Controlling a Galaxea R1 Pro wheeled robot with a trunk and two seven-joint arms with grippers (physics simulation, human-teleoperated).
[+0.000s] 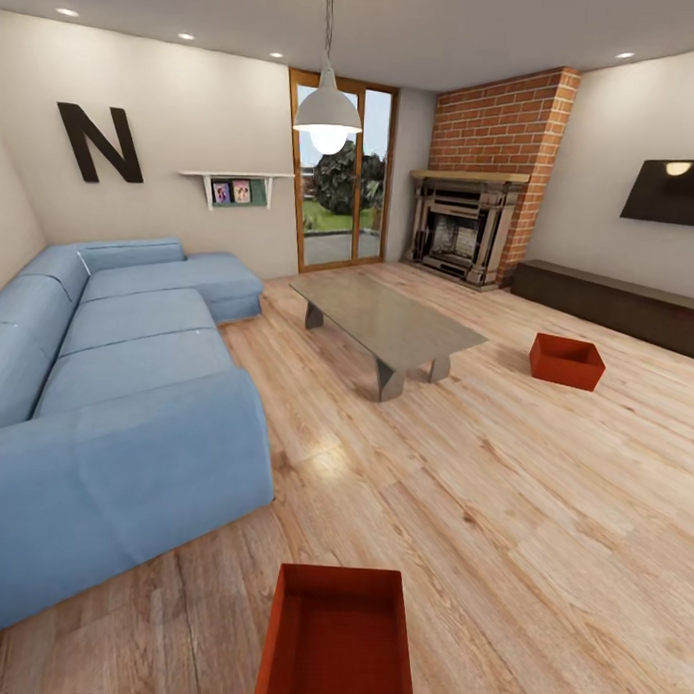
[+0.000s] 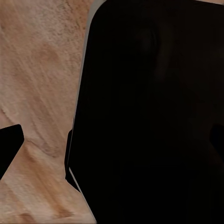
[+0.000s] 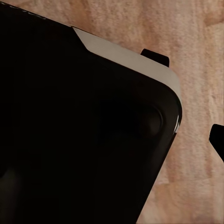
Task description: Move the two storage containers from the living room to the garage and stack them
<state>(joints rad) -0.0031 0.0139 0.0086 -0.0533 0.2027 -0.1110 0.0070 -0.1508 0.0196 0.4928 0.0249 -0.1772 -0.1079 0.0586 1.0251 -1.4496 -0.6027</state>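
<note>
Two red-orange open-top storage containers (image 1: 337, 637) (image 1: 567, 361) sit well apart on wood floor (image 1: 541, 534); claw states unclear.

- Left wrist cam is mostly looking at a big black rounded slab of the robot's own body (image 2: 149, 112), with a pale edge strip along its 9 o'clock side.
- Black fingertip (image 2: 8, 147) pokes in around 8 o'clock.
- Right wrist cam: same kind of dark body panel (image 3: 79, 135), pale strip toward 1 o'clock.
- Small black finger tips (image 3: 155, 56) near 1 and 3 o'clock. Can't tell how either gripper's fingers are set.
</note>
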